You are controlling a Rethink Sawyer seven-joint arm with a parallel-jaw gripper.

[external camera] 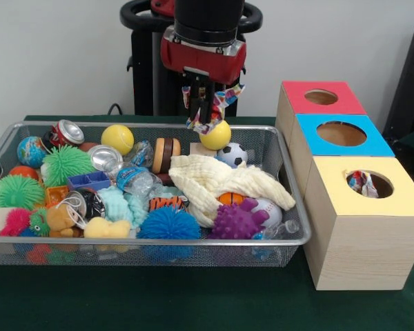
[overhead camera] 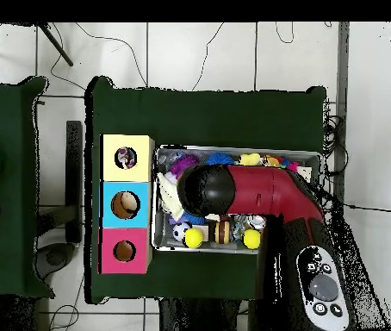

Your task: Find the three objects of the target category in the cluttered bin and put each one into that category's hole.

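Clamped on a printed fabric piece (external camera: 214, 103) above the wire-mesh bin's (external camera: 290, 181) middle, gripper (external camera: 204, 114) raised, yellow-topped cube's hole (external camera: 370, 184) (one printed piece (external camera: 359, 181) already inside) well off toward the front view's lower right.

A dark green surface (external camera: 193, 303) carries two things — the wire mesh bin (external camera: 159, 249), and just beside it a row of three wooden cubes (external camera: 362, 252) — red-topped, blue-topped, yellow-topped.
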